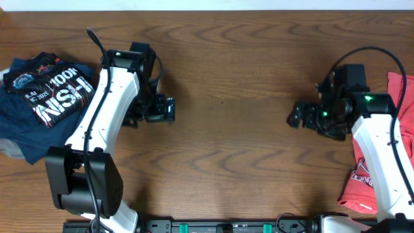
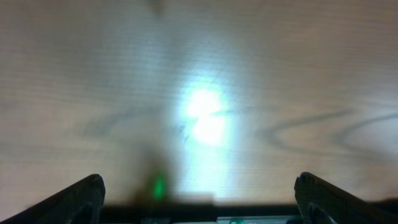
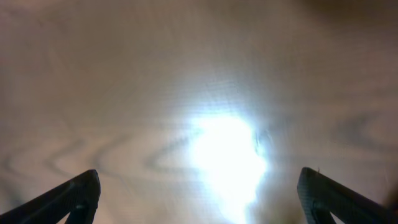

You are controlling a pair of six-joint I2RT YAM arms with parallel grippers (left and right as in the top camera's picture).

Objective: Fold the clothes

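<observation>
Facing each other over the brown wooden worktop (image 1: 226,84), my left end effector (image 1: 169,109) and right end effector (image 1: 295,116) both stand spread wide, gripping nothing. The black sports shirt with white lettering (image 1: 52,87) lies folded at the worktop's left edge, on a navy blue garment (image 1: 26,139) and well apart from both.

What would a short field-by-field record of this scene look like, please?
black shirt: lies folded on the navy garment, at the left end
red T-shirt: bunched at the right edge, beside the right arm
left hand: open, empty, over bare wood
right hand: open, empty, over bare wood
table: brown wood grain
</observation>
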